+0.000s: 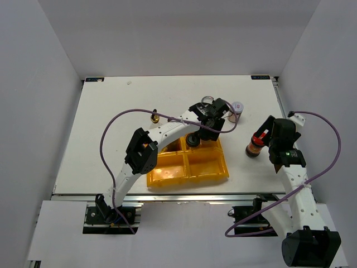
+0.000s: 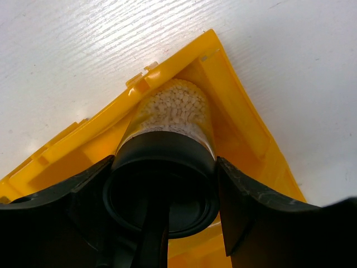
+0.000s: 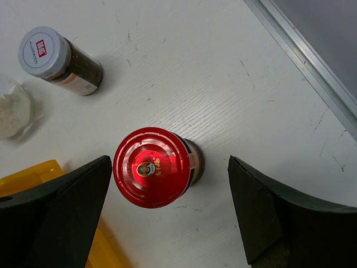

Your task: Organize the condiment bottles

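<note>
Black matte fingers of the left gripper [image 2: 162,170] clamp the round black lid of a shaker [image 2: 174,109]. Its clear body is packed with white granules, and it sits in the far right corner of the glossy yellow tray [image 2: 245,128]. Off the tray's far left corner, a small gold-topped bottle [image 1: 155,117] stands on the white table [image 1: 95,100]. Another black-lidded shaker [image 1: 193,140] sits in the tray just beside the arm. Past the far right corner, a wide clear jar [image 3: 11,114] and a silver-lidded jar [image 3: 47,53] stand close together. Right of the tray, a red-lidded jar [image 3: 150,167] stands upright under the right gripper [image 3: 169,173], whose fingers are spread wide and touch nothing.
</note>
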{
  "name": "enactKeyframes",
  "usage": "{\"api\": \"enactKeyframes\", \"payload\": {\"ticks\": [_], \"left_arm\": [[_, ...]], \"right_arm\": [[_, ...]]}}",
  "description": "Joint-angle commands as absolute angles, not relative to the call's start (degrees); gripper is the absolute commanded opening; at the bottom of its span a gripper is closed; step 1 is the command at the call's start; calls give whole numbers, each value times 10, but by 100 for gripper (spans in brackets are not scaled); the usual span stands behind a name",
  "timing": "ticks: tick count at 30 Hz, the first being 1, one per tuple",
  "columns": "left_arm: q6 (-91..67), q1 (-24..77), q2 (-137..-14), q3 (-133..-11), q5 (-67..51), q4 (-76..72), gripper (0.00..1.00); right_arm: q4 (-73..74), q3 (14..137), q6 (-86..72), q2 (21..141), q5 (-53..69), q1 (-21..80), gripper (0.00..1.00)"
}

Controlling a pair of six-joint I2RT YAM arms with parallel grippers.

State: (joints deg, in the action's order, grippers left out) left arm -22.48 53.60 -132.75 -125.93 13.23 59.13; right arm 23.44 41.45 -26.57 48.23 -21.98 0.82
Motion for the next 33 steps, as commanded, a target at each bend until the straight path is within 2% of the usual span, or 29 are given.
{"api": "enactKeyframes", "payload": {"ticks": [1, 6, 7, 9, 17, 25, 28, 32, 33], "left_arm": [[-229, 537, -1306, -1267, 149, 598, 55], [-227, 537, -1297, -1270, 149, 589, 73], [-224, 537, -1296, -1271, 149, 588, 87], [-221, 538, -1296, -1283, 148, 588, 97], [-197, 537, -1292, -1341, 141, 592, 98], [-165, 523, -1218, -1383, 201, 548, 98], [-174, 491, -1160, -1366, 219, 531, 98], [-205, 426, -1049, -1276, 249, 499, 98], [-211, 411, -1022, -1217, 249, 483, 98]], "right_arm": [[214, 416, -261, 478, -216, 6, 89], [217, 422, -255, 475, -201, 6, 89], [219, 424, -253, 473, -200, 6, 89], [231, 432, -253, 469, -197, 6, 89], [282, 458, -254, 460, -183, 6, 89], [315, 467, -252, 490, -193, 6, 89], [303, 462, -248, 520, -181, 6, 89], [267, 446, -235, 556, -183, 6, 88], [261, 443, -236, 562, -186, 6, 87]]}}
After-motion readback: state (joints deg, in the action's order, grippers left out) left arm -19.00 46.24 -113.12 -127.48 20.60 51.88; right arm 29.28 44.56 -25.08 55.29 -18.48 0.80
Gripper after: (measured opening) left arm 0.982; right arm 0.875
